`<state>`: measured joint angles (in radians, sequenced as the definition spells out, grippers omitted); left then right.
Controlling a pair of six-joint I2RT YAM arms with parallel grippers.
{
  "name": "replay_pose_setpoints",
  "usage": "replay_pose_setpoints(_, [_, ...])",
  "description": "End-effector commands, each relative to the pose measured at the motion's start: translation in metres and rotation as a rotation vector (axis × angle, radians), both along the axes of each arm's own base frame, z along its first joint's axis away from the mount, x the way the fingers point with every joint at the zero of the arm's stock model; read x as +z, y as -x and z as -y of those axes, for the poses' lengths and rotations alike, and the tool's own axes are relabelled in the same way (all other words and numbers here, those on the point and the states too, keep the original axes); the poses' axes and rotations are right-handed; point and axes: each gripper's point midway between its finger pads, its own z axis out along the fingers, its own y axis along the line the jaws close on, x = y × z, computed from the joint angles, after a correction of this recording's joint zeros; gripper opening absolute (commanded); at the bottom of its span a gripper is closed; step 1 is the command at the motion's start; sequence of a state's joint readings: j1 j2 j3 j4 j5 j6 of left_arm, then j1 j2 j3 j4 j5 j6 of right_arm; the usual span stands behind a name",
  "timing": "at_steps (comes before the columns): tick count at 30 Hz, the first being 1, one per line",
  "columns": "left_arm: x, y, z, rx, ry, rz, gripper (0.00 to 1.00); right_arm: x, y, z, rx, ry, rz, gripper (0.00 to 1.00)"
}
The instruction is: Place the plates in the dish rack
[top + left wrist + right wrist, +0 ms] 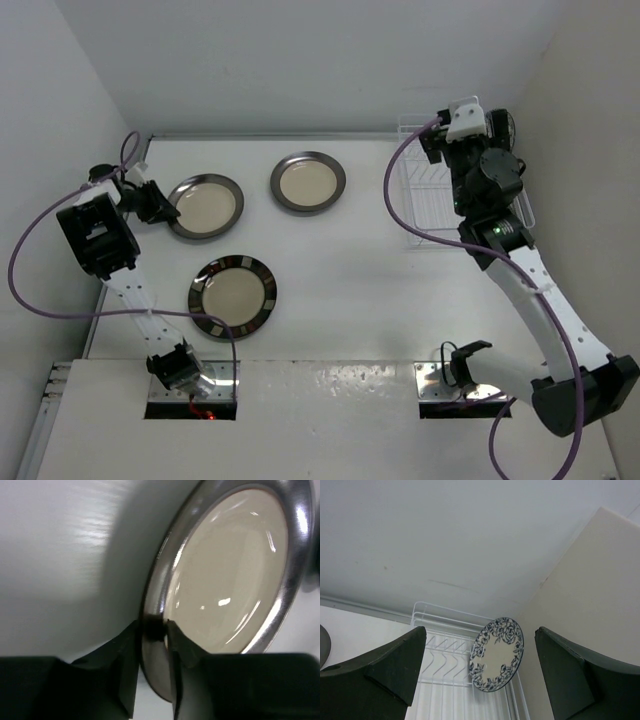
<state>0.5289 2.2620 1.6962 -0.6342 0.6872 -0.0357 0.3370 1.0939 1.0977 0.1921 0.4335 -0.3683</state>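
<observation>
My left gripper (160,208) (152,627) is shut on the left rim of a cream plate with a grey metallic rim (205,207) (225,570). That plate is at the table's left. A second grey-rimmed plate (308,182) lies flat at the back middle. The cream plate with the dark striped rim (233,296) lies nearer the front. The white wire dish rack (425,205) (445,655) stands at the back right. The white-and-blue floral plate (496,654) stands on edge at the rack's right side. My right gripper (497,128) (480,630) is open and empty above the rack.
White walls close in the table at the back, left and right. The right wall is close beside the rack (400,190). Purple cables loop off both arms. The right arm covers part of the rack in the top view.
</observation>
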Motion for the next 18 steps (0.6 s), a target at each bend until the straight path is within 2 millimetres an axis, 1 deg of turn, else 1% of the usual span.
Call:
replay_pose_setpoints(1, [-0.048,0.022,0.007,-0.021,-0.008,-0.122,0.30,0.021,0.001,-0.004,-0.009,0.037,0.067,0.90])
replay_pose_setpoints(2, [-0.047,0.021,0.008,-0.024,0.000,-0.118,0.21,0.019,0.000,-0.006,-0.007,0.046,0.061,0.90])
replay_pose_setpoints(3, [-0.047,0.021,0.008,-0.024,0.000,-0.117,0.05,0.020,0.000,-0.010,0.001,0.048,0.066,0.90])
replay_pose_setpoints(4, [-0.047,0.022,0.004,-0.008,0.005,-0.121,0.00,0.019,-0.001,-0.010,-0.004,0.059,0.065,0.90])
replay_pose_setpoints(5, [-0.049,0.025,0.006,-0.008,0.010,-0.129,0.00,0.017,-0.002,-0.011,-0.006,0.070,0.059,0.90])
replay_pose_setpoints(7, [-0.042,0.028,-0.002,0.019,0.029,-0.114,0.00,0.019,-0.002,-0.016,0.004,0.080,0.062,0.90])
replay_pose_setpoints(8, [-0.035,0.026,-0.002,0.016,0.029,-0.098,0.00,0.016,-0.004,-0.016,0.003,0.082,0.055,0.90])
replay_pose_setpoints(9, [-0.021,0.026,-0.006,0.024,0.029,-0.069,0.00,0.016,-0.004,-0.017,0.008,0.081,0.052,0.90])
replay_pose_setpoints(11, [-0.002,0.023,-0.005,0.021,0.019,-0.034,0.00,0.013,-0.007,-0.024,0.032,0.087,0.027,0.90])
replay_pose_setpoints(12, [0.008,0.022,-0.007,0.011,-0.001,-0.008,0.00,0.012,-0.008,-0.030,0.061,0.059,0.022,0.90])
replay_pose_setpoints(13, [0.034,0.018,-0.008,0.007,-0.023,0.046,0.00,-0.002,-0.010,-0.034,0.080,0.068,-0.038,0.90])
replay_pose_setpoints(14, [0.052,0.012,-0.005,-0.017,-0.045,0.096,0.00,0.006,-0.014,-0.039,0.099,0.027,-0.036,0.90])
replay_pose_setpoints(15, [0.071,0.007,-0.008,-0.026,-0.077,0.141,0.00,0.004,-0.015,-0.054,0.184,0.012,-0.055,0.91])
replay_pose_setpoints(16, [0.101,0.002,0.000,-0.056,-0.106,0.211,0.00,-0.007,-0.013,-0.060,0.219,0.024,-0.132,0.91])
replay_pose_setpoints(17, [0.119,-0.004,0.011,-0.092,-0.118,0.259,0.00,-0.014,-0.019,-0.083,0.327,0.021,-0.170,0.91])
replay_pose_setpoints(18, [0.140,-0.009,0.015,-0.124,-0.150,0.317,0.00,-0.019,-0.020,-0.090,0.365,0.008,-0.199,0.91])
